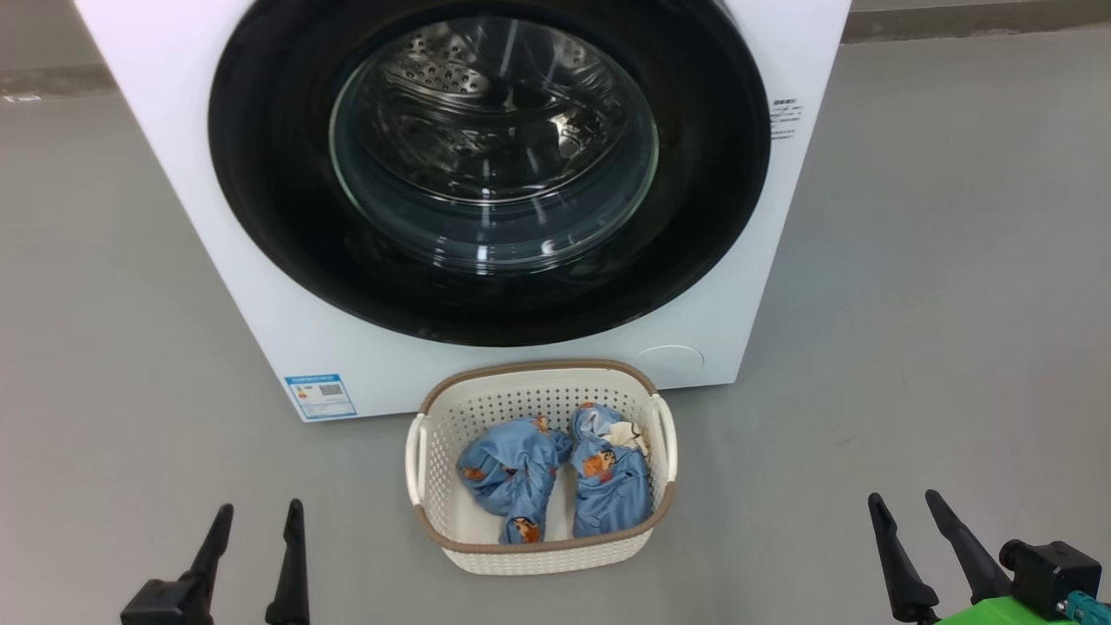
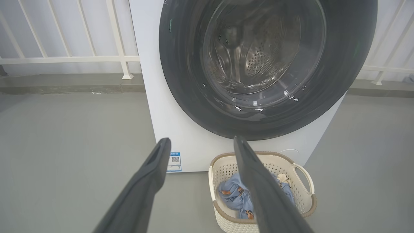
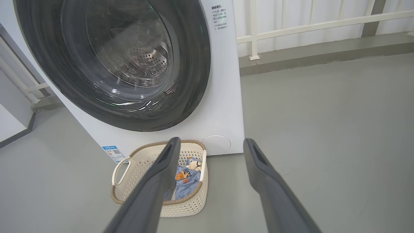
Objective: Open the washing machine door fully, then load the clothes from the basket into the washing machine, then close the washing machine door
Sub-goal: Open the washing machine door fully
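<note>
Head view is showing the washing machine door (image 1: 490, 156), a glossy black ring around a bulging clear window, sitting shut against the white washing machine (image 1: 364, 369) and facing the robot. The basket (image 1: 538, 555), cream with a brown rim, is standing on the grey floor (image 1: 130, 347) just before the machine, handles pointing left and right. The clothes (image 1: 512, 473), two blue printed bundles, are lying side by side inside it, each stretching toward the machine. The left gripper (image 1: 260, 505) and right gripper (image 1: 901, 495) are hanging with jaws spread apart, holding nothing.
</note>
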### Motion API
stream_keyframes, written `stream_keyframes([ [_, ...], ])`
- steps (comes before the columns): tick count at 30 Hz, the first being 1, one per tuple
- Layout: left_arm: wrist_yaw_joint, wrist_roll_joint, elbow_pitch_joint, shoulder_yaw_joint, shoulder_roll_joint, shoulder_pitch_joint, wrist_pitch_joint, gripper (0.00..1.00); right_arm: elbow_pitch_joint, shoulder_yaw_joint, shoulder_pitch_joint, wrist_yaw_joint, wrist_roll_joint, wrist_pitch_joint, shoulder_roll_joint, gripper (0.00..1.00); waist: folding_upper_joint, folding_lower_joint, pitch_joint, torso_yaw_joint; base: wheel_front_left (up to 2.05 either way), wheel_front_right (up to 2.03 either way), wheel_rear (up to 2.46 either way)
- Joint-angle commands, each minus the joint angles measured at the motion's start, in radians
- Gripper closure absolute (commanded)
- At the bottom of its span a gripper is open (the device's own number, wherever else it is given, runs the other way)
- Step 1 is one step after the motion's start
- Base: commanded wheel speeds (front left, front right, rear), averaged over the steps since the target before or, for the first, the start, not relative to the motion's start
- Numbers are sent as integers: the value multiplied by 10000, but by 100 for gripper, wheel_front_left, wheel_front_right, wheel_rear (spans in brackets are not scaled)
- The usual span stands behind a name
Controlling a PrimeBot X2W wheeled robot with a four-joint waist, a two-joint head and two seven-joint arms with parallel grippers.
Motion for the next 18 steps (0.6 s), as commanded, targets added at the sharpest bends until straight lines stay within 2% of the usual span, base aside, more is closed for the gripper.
stream_keyframes([
  [1,-25,105,-233,354,54,-201,-134,0,-262,148,-19,16,-56,-122,-145,0,0,-1,12,11,98,98,-195],
  [18,-25,76,-239,476,-10,-269,-134,0,-309,95,-61,16,-102,-122,-65,0,0,-1,161,-4,121,121,-243],
])
